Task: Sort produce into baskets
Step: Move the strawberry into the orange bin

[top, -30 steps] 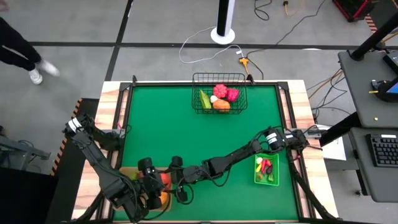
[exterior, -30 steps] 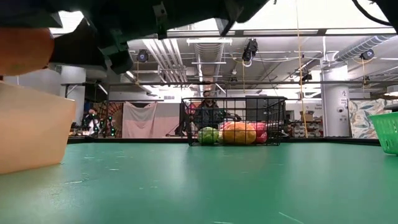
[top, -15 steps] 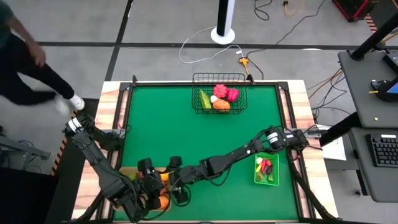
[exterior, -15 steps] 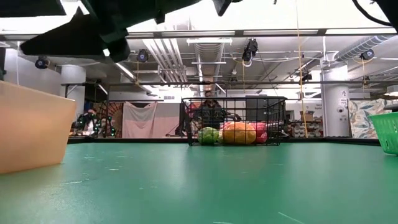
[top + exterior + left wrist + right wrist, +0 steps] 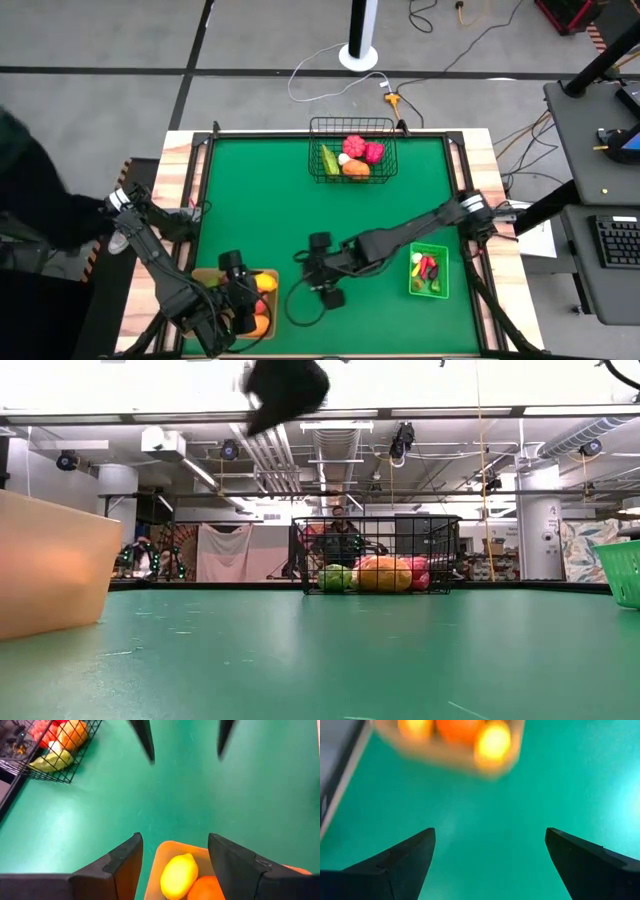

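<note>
Over bare green table [image 5: 260, 200] my right fingers [image 5: 322, 270] hang spread wide, holding nothing. My left fingers [image 5: 172, 857] are parted and empty too, right above the tan tray [image 5: 205, 276], where a lemon [image 5: 178, 875] and oranges [image 5: 262, 322] lie. Other produce sits in the wire basket [image 5: 352, 152] and green bin [image 5: 429, 271]. My worry: 2 arms this near each other could clip, or nudge the tray.

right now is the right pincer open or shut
Open. The right pincer shows its two dark fingers spread wide over bare green table, nothing between them.
</note>
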{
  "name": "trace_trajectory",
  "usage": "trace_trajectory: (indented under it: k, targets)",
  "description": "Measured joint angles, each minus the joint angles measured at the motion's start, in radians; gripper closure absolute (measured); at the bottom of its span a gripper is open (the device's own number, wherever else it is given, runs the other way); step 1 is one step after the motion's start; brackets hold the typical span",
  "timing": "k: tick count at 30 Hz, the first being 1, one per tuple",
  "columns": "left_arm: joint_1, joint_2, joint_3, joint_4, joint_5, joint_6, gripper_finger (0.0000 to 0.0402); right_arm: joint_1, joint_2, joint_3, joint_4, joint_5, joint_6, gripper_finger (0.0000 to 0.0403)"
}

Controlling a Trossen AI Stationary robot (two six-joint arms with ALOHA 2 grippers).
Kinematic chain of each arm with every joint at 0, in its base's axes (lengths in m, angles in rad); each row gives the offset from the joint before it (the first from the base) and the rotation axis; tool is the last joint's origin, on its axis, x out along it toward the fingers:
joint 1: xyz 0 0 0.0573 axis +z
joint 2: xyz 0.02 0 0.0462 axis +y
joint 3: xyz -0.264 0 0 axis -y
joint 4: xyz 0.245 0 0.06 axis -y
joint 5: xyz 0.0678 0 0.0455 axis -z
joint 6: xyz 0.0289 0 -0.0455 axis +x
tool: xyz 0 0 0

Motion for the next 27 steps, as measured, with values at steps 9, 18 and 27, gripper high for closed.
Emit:
trace_trajectory:
  k: [9,18,27]
  targets:
    - [0.028,-0.001,-0.001,0.097,-0.011,0.112,0.0196,0.059,-0.22,-0.021,-0.635,0.01,0.22,0.0035]
    - [0.07,-0.001,-0.001,0.29,-0.01,0.387,0.0196,0.191,-0.494,-0.322,-0.685,0.043,0.601,0.0035]
    - [0.138,-0.001,-0.002,0.305,-0.01,0.48,0.0196,0.339,-0.642,-0.63,-0.687,-0.059,0.984,0.0035]
